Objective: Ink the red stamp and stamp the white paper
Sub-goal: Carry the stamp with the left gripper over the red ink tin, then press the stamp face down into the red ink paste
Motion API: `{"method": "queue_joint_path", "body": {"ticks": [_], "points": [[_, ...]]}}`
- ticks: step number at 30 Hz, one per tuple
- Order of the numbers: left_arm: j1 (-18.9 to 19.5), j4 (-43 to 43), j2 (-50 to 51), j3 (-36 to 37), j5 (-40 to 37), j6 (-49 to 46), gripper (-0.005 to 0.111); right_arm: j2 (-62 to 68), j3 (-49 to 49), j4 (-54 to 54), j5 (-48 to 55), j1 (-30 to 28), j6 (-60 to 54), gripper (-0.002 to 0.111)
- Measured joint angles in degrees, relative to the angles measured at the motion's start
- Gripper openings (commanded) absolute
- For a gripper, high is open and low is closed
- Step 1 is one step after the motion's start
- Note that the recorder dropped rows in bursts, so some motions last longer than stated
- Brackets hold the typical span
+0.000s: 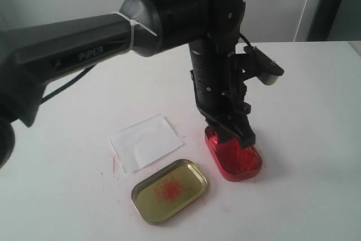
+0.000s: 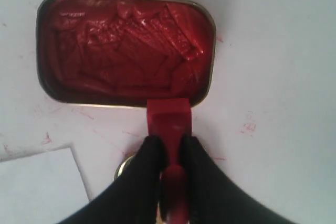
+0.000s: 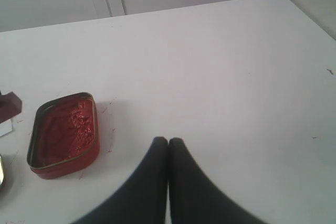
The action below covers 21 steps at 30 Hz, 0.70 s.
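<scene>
My left gripper [image 2: 169,141] is shut on the red stamp [image 2: 168,120], its black fingers [image 2: 149,153] pinching the neck just above the rectangular base. The stamp's base hangs at the rim of the open red ink tin [image 2: 126,45], apart from the ink. From outside, the left gripper [image 1: 234,129] stands over the ink tin [image 1: 234,159] and hides the stamp. The white paper [image 1: 148,141] lies flat to the tin's left. My right gripper [image 3: 168,141] is shut on nothing over bare table, away from the ink tin [image 3: 63,132] and the stamp [image 3: 10,103].
A gold tin lid [image 1: 169,190] smeared with red lies in front of the paper, close to the ink tin. Small red smudges dot the white tabletop [image 1: 304,117] around them. The table's far edge meets a grey wall behind.
</scene>
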<state>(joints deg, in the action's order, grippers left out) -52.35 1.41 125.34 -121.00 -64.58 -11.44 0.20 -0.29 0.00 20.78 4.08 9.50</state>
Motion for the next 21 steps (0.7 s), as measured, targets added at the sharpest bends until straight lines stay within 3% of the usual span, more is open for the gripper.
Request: {"method": "queue_joint_path", "body": {"ticks": [12, 21], "points": [[1.23, 4.82, 8.13, -10.55, -0.09, -3.7, 0.0, 0.0, 0.0, 0.0, 0.0, 0.0, 0.0, 0.0], [3.43, 4.38, 9.87, -11.6, -0.09, -3.84, 0.0, 0.0, 0.0, 0.0, 0.0, 0.0, 0.0, 0.0]]}}
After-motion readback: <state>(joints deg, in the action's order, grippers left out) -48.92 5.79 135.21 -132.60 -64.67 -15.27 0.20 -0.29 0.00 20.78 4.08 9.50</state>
